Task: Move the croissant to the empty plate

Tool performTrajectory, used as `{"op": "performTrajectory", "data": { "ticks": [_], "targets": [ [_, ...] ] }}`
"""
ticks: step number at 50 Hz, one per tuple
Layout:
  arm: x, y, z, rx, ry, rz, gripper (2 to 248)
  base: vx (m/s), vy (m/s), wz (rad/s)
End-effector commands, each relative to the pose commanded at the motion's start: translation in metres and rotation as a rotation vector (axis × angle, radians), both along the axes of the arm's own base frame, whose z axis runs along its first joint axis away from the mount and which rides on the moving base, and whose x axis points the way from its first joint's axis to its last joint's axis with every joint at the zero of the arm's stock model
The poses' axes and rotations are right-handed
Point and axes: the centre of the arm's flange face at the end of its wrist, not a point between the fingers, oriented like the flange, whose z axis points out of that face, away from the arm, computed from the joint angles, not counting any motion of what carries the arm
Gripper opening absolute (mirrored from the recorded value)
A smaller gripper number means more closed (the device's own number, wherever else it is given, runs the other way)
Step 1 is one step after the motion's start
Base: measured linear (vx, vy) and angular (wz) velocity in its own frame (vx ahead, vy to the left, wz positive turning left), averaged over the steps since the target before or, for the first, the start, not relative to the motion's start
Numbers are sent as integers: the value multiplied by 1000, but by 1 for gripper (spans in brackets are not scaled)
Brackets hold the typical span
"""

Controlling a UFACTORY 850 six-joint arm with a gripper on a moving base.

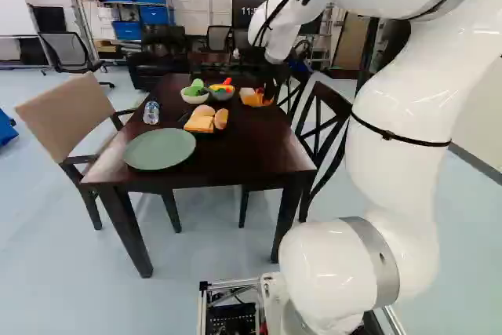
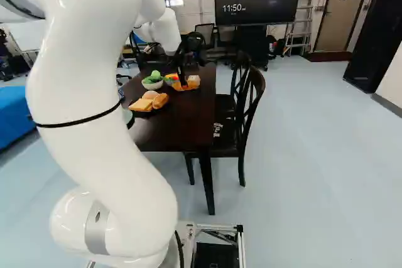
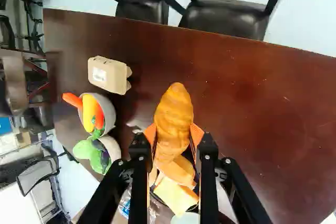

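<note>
Upper middle, right base view: your black two-fingered tool [image 2: 183, 82] gripped the ridged golden-brown croissant [image 3: 175, 114] over the dark wooden table [image 1: 251, 143]. Left of centre, left base view: the round pale-green plate [image 1: 160, 149] lay on it.

Looks ahead and slightly down from behind the arm [image 1: 404, 103], left of it, in the left base view, with the table [image 1: 235, 151] in middle distance. Faces the same way from the arm's right in the right base view. Shares the table across both, but catches only an edge of the green plate [image 1: 160, 149] in the right one. Looks down from the wrist, much nearer, in the wrist view, sharing tabletop, bowls [image 3: 111, 113] and chairs [image 3: 226, 22] with both.
</note>
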Motion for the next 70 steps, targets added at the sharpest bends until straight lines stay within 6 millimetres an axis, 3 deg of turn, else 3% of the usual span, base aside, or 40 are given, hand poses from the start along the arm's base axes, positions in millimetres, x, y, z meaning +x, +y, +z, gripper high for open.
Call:
{"op": "performTrajectory", "data": {
  "ticks": [32, 70],
  "targets": [
    [-12, 53, 42, 6, -77, 96, 98, 0, 0, 0],
    [-10, 121, 41, 11, -81, 213, 98, 0, 0, 0]
  ]
}}
